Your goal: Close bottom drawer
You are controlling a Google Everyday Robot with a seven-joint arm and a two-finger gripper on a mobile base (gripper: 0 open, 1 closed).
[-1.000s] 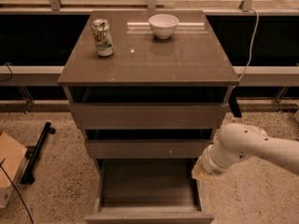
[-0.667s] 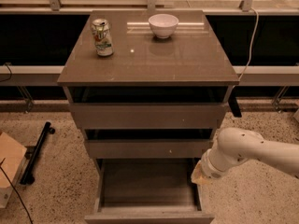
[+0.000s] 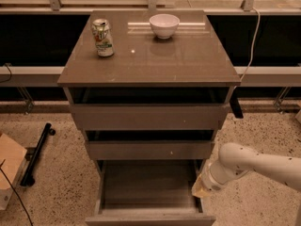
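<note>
The bottom drawer [image 3: 148, 218] of the grey-taupe cabinet is pulled far out toward me; its empty inside [image 3: 148, 182] shows and its front sits at the frame's lower edge. My white arm [image 3: 254, 166] reaches in from the right. The gripper [image 3: 201, 189] hangs at the arm's end by the drawer's right wall, near its front corner. I cannot tell whether it touches the drawer.
The top drawer [image 3: 149, 117] and middle drawer [image 3: 149, 149] stand slightly out. A crushed can [image 3: 102, 37] and a white bowl [image 3: 164, 26] sit on the cabinet top [image 3: 188, 60]. A cardboard box [image 3: 9, 166] and a black bar [image 3: 36, 154] lie on the floor at left.
The arm and gripper have shifted slightly lower and left beside the drawer's right wall. The drawer has not visibly moved.
</note>
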